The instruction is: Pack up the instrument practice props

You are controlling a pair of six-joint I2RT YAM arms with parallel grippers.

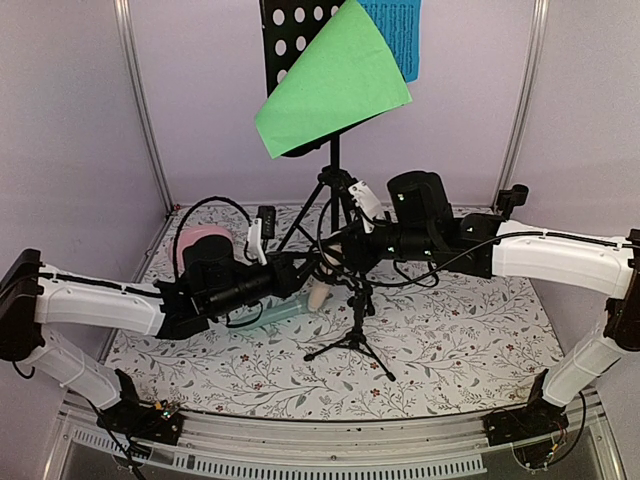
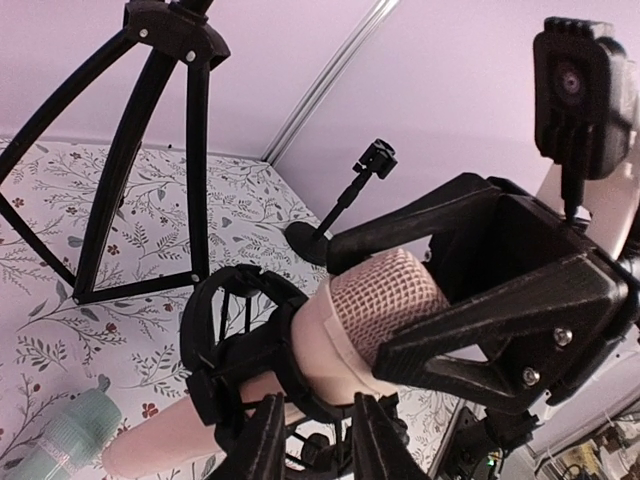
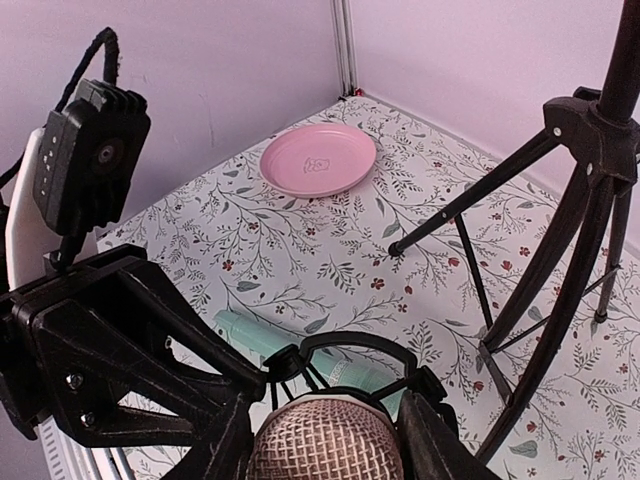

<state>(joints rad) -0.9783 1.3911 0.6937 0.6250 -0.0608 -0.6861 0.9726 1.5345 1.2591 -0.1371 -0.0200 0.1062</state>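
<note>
A beige microphone (image 2: 385,300) sits in the black shock mount (image 2: 225,340) of a small tripod (image 1: 352,345) at mid table. My right gripper (image 3: 325,455) is shut on its mesh head (image 3: 325,440). My left gripper (image 2: 320,440) reaches for the mount's underside from the left. A mint microphone (image 1: 275,313) lies on the cloth beneath, and shows in the right wrist view (image 3: 270,345). The black perforated music rack (image 1: 295,40) stands at the back on tripod legs (image 1: 335,190). It holds a green sheet (image 1: 330,85) and a blue sheet (image 1: 400,30).
A pink plate (image 1: 200,245) lies at the back left, seen also in the right wrist view (image 3: 318,160). A second small black stand (image 2: 350,195) stands at the back right. The rack's legs (image 3: 580,200) spread just behind both grippers. Purple walls enclose the floral cloth.
</note>
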